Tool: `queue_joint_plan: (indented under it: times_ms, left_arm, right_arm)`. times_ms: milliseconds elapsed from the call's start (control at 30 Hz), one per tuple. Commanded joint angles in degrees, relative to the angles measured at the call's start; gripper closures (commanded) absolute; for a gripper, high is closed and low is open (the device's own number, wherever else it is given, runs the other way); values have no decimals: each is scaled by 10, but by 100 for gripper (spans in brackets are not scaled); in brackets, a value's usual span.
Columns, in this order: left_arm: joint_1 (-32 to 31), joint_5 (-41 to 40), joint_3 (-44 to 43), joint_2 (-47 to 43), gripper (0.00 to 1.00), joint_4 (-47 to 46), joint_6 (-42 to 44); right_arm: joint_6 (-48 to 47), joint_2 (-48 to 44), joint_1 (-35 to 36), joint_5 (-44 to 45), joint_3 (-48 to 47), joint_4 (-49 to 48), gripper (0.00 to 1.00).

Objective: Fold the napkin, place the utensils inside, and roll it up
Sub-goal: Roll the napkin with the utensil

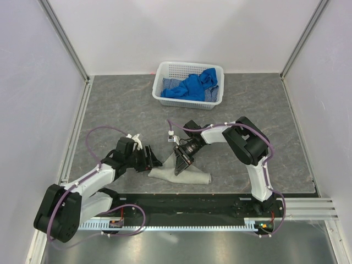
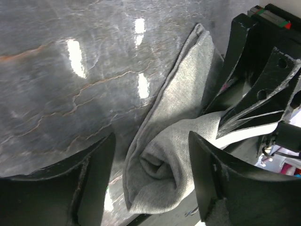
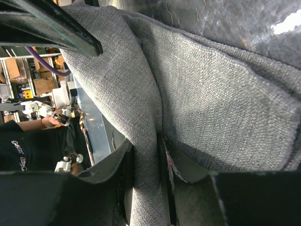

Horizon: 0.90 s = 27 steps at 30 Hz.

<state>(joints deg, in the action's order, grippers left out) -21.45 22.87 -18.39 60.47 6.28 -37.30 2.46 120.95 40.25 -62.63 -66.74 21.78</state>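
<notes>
The grey-beige napkin [image 1: 193, 176] lies as a loose roll on the table between my two grippers. In the left wrist view its rolled end [image 2: 162, 174] sits between the fingers of my left gripper [image 2: 150, 146], which is open with a gap on the left side only. My right gripper [image 3: 146, 160] is shut on a fold of the napkin [image 3: 211, 103], pinching the cloth upright. From above, the left gripper [image 1: 153, 163] is at the napkin's left end and the right gripper [image 1: 181, 163] is over its middle. The utensils are hidden.
A white basket [image 1: 165, 74] with bright blue cloths [image 1: 192, 86] stands at the back of the table. The black rail [image 1: 181, 203] with the arm bases runs along the near edge. Walls close in left and right.
</notes>
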Motion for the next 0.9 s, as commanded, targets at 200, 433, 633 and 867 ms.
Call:
queue_joint_plan:
  times_ms: [200,433,633,867]
  left_arm:
    - [1,46,42,46,81,-90,-27]
    - [1,53,37,70,98,-91,-15]
    - [1,55,26,98,98,-85,-7]
    - [1,43,-5,126,98,-33,-4]
  right_arm:
    - [-2,1,-3,102,-12,9,59]
    - [-2,-98,-3,171,-1,1,40]
    - [-43,-242,29,268,86,-73,24]
    - [-111,-361,180,517,176,-123,15]
